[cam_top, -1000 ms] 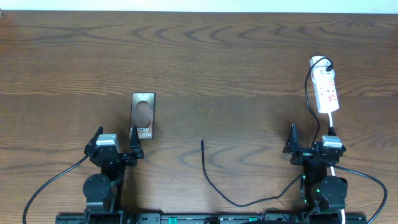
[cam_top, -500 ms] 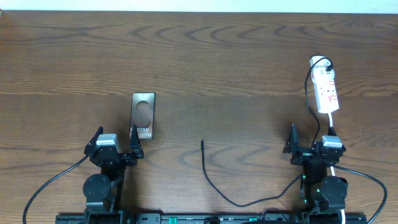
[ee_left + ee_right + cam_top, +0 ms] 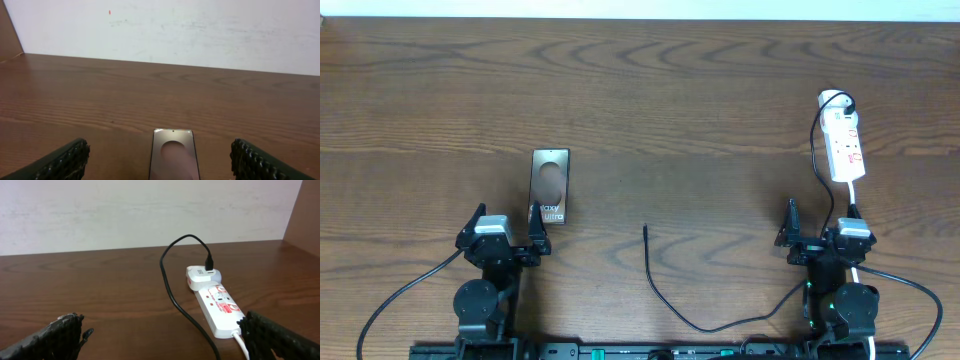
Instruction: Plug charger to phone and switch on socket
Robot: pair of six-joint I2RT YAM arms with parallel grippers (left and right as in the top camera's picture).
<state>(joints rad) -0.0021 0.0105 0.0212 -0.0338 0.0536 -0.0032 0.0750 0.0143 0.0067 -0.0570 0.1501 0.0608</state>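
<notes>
The phone [image 3: 550,186] lies flat on the table at the left, pale silvery face up with a dark oval on it; in the left wrist view it [image 3: 173,157] lies between and just beyond my open fingers. My left gripper [image 3: 507,233] is open and empty just in front of it. The charger cable [image 3: 665,300] curves across the middle, its plug tip [image 3: 645,229] lying loose. The white socket strip [image 3: 845,140] lies at the right, with the charger's white plug in its far end [image 3: 204,275]. My right gripper [image 3: 820,232] is open and empty in front of it.
The black charger cable [image 3: 172,292] runs from the plug toward my right arm, beside the strip [image 3: 220,307]. The strip's white cord [image 3: 242,346] leads back under my right finger. A pale wall stands behind the wooden table [image 3: 700,100].
</notes>
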